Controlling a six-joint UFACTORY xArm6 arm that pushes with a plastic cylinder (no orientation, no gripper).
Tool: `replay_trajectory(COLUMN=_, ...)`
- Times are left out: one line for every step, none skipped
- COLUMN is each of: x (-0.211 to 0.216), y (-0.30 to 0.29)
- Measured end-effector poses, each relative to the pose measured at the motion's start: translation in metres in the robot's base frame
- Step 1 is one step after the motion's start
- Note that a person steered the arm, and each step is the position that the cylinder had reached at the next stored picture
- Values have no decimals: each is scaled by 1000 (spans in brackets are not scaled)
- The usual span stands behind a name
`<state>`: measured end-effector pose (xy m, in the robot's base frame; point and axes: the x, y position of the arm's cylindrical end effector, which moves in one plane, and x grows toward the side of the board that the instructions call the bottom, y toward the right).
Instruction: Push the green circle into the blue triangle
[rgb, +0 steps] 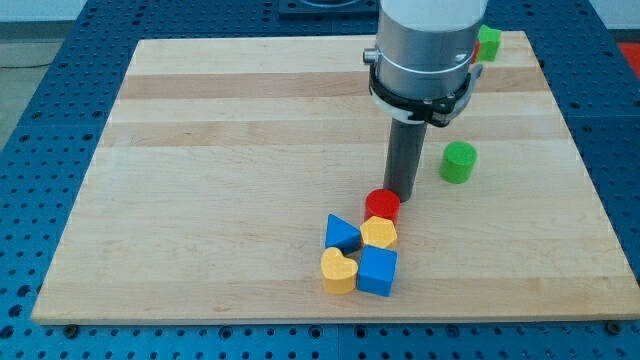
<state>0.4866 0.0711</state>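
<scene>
While you look at this moment, note that my tip (403, 194) has no jaws to open or close and holds nothing; it is a bare rod whose end sits right behind the red cylinder (382, 204), close enough that you cannot tell whether they touch. Your green circle (459, 161) stands apart to the view's right of the rod, on bare wooden board (220, 200), and nothing is against it. Your target, the blue triangle (342, 234), lies toward the view's bottom centre in a tight cluster, with the yellow block (379, 233) just to its right, the yellow heart (339, 269) below it and the blue cube (377, 270) beside that. You should expect trouble from that crowding: I judge that a straight push from the green circle's present spot would meet the red cylinder or yellow block first and scatter the group. You also risk the round block slipping off the rod if contact is off-centre. Another green block (489, 42) sits at the view's top right, partly hidden by the arm, so do not mistake it.
</scene>
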Motion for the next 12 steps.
replay_trajectory(x=14, y=0)
replay_trajectory(x=18, y=-1)
replay_trajectory(x=15, y=-1)
replay_trajectory(x=10, y=43)
replay_trajectory(x=17, y=113)
replay_trajectory(x=-7, y=157)
replay_trajectory(x=-55, y=143)
replay_trajectory(x=-64, y=107)
replay_trajectory(x=-55, y=96)
replay_trajectory(x=-51, y=93)
replay_trajectory(x=-47, y=87)
replay_trajectory(x=-40, y=77)
